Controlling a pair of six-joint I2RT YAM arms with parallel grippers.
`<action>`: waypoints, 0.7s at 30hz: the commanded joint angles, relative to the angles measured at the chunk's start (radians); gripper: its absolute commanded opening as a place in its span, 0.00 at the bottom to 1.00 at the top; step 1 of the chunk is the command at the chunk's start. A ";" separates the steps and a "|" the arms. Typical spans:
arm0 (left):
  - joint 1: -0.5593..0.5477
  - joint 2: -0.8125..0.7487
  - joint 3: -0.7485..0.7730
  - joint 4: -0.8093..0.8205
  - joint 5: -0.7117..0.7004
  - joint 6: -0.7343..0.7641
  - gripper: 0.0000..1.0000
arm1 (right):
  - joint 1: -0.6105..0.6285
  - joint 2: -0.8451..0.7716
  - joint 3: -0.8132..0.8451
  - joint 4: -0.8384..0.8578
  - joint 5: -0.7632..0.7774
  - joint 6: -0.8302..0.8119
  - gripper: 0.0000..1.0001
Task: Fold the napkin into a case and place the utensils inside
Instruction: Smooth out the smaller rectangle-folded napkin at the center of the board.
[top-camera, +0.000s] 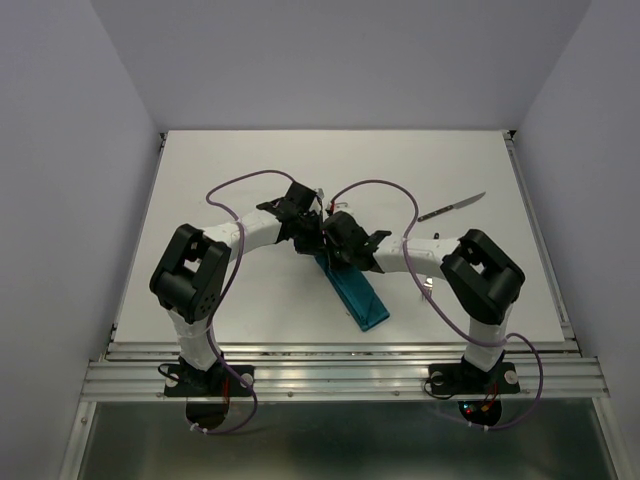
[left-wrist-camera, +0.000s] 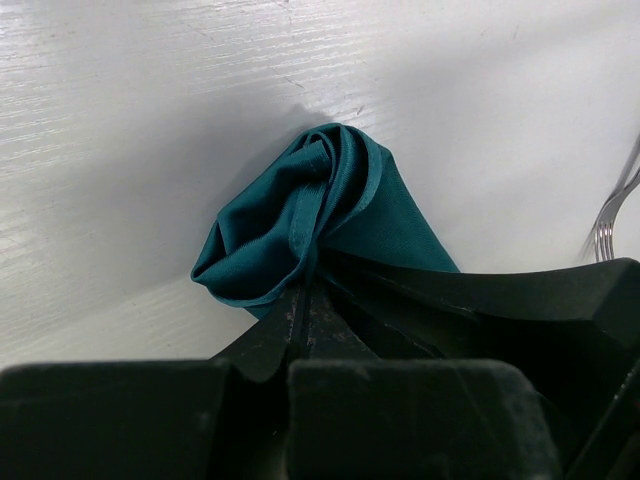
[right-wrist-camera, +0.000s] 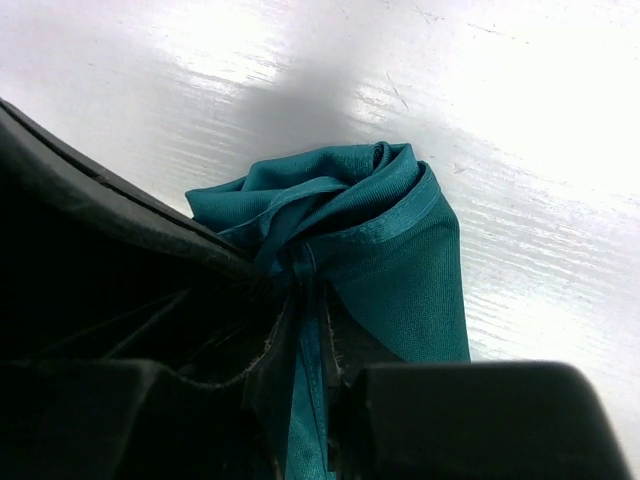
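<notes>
The napkin (top-camera: 358, 295), teal and folded into a narrow long strip, is laid slantwise on the middle of the white desk (top-camera: 230, 170), its near end pointed toward the right arm's base and its far end hidden beneath the two wrists. That far end is seen bunched and twisted into rumpled folds in both wrist views, where it is raised a little off the desk. In the left wrist view the left fingers (left-wrist-camera: 300, 320) are pressed fully together, with a pleat of the cloth pinched in the seam between them. In the right wrist view the right fingers (right-wrist-camera: 280, 325) are still closing, and a thin band of the teal cloth shows in the narrow gap between them and is drawn down past the pads. From above, the two sets of fingers are found almost touching each other over the same end of the strip, the left arm reaching in from the left and the right arm from the right. The tines of the fork (left-wrist-camera: 605, 225) are glimpsed on the desk at the right edge of the left wrist view, apart from the cloth. The knife (top-camera: 452, 207) is laid well apart from the napkin, on the far right of the desk, its blade pointed away to the right.
</notes>
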 joint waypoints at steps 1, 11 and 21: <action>-0.003 -0.064 0.006 0.012 0.022 0.004 0.00 | -0.006 0.030 0.032 0.025 0.026 0.009 0.18; -0.003 -0.056 0.005 0.017 0.025 0.003 0.00 | -0.006 -0.027 0.003 0.055 0.020 0.015 0.01; -0.002 -0.054 0.006 0.017 0.023 0.003 0.00 | -0.006 -0.128 -0.057 0.117 -0.021 0.026 0.01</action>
